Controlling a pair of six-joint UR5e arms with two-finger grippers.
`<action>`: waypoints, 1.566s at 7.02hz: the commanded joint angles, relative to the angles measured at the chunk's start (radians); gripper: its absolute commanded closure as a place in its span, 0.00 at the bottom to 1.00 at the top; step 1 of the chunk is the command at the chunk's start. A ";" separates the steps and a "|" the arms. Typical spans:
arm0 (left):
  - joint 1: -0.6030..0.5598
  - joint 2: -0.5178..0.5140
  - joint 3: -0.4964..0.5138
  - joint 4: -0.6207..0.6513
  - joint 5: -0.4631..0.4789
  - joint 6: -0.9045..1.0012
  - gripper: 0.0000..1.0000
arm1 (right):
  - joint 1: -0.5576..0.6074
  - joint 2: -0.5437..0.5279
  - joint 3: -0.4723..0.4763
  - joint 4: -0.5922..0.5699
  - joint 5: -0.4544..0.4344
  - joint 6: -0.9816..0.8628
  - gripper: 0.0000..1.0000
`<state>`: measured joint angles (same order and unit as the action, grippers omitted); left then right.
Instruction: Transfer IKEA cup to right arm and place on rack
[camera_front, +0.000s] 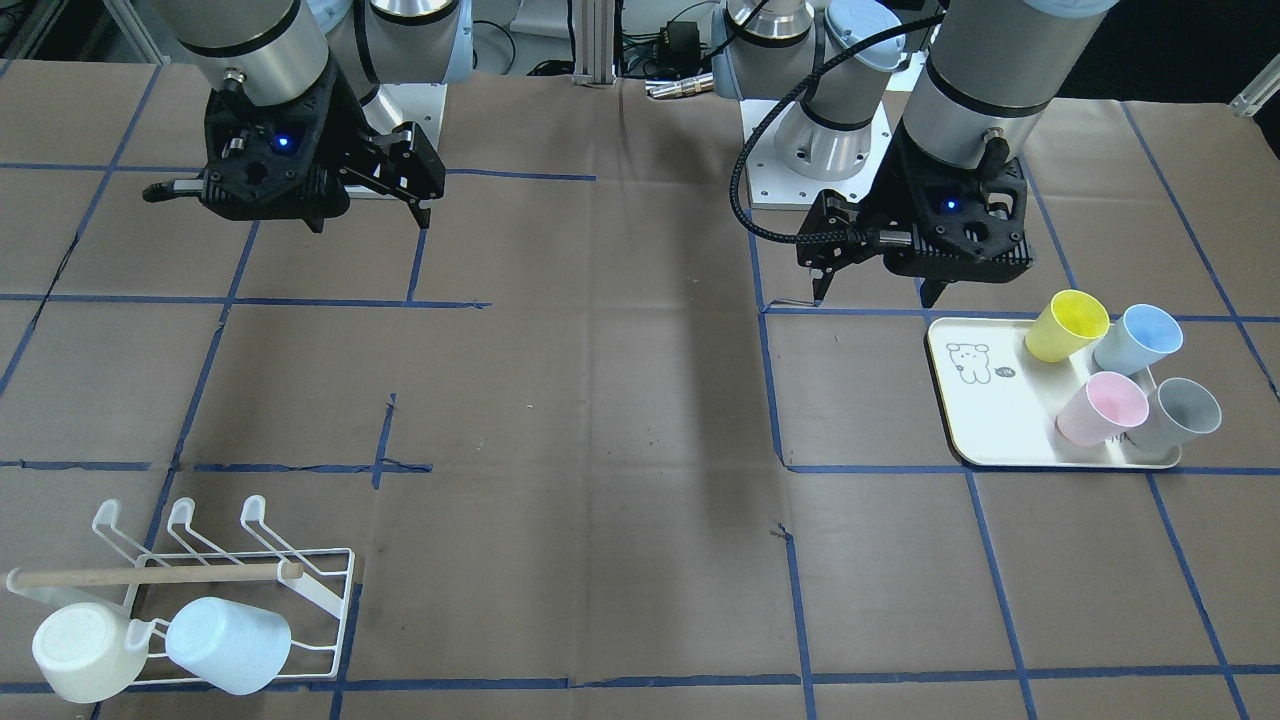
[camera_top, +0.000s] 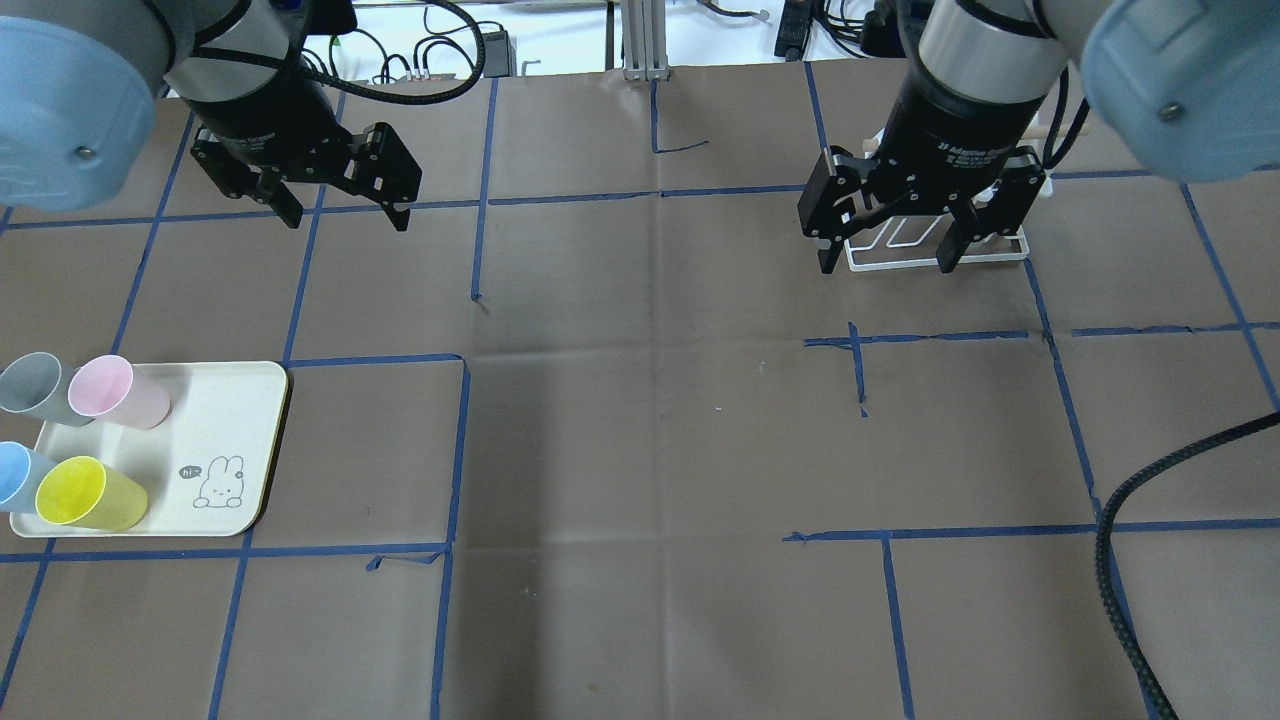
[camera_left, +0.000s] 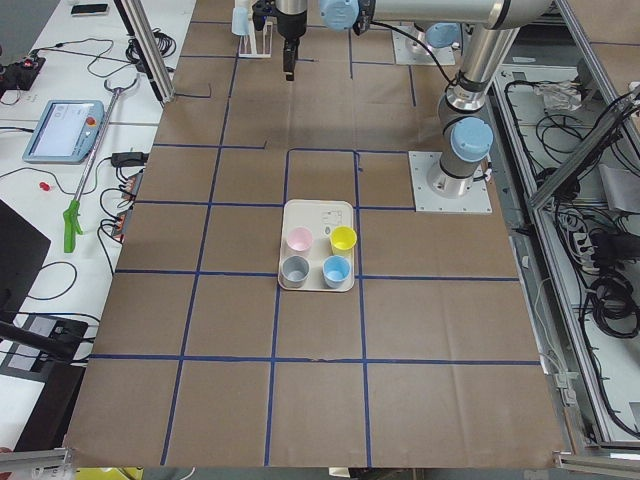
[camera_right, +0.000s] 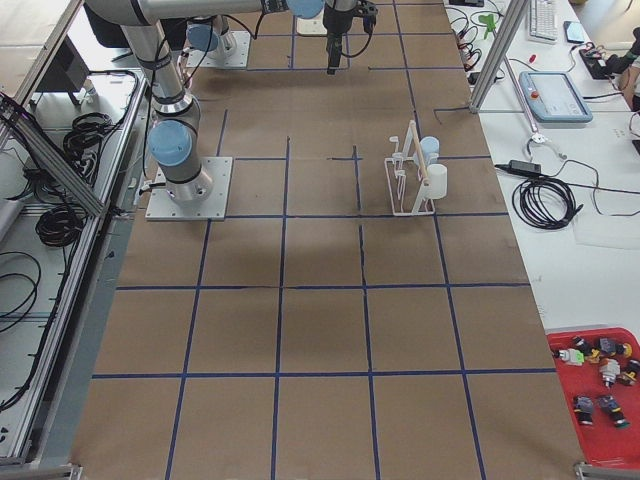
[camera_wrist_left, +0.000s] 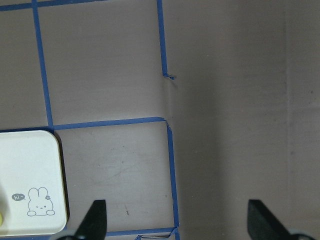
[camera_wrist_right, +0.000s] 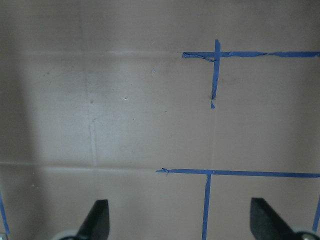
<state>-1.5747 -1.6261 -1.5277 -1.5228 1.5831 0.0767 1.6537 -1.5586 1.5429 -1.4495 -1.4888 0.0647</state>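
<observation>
Yellow (camera_front: 1066, 325), blue (camera_front: 1138, 338), pink (camera_front: 1102, 408) and grey (camera_front: 1184, 414) IKEA cups lie on a cream tray (camera_front: 985, 425) with an animal drawing. My left gripper (camera_front: 875, 295) hangs open and empty just behind that tray; the left wrist view shows only the tray's corner (camera_wrist_left: 30, 180). My right gripper (camera_top: 885, 262) is open and empty too, hovering over the paper and hiding part of the rack (camera_top: 1000, 250). On the white wire rack (camera_front: 320, 590) with its wooden bar hang a white cup (camera_front: 80, 652) and a pale blue cup (camera_front: 228, 643).
Brown paper with a blue tape grid (camera_top: 460, 450) covers the table. A ribbed black cable (camera_top: 1125, 560) hangs at the near right. Off the table's front side lie a tablet (camera_left: 62, 130) and a red tray of small parts (camera_right: 600, 395).
</observation>
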 joint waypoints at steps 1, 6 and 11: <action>0.001 0.000 0.000 0.001 0.000 0.000 0.01 | 0.006 -0.009 0.025 -0.015 -0.024 0.001 0.00; 0.001 0.000 0.000 0.001 0.000 0.000 0.01 | -0.005 -0.098 0.114 -0.066 -0.025 0.001 0.00; 0.001 -0.001 0.000 0.001 0.000 0.000 0.01 | -0.047 -0.100 0.112 -0.066 -0.056 -0.002 0.00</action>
<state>-1.5743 -1.6269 -1.5278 -1.5219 1.5831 0.0767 1.6251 -1.6575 1.6551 -1.5123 -1.5338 0.0666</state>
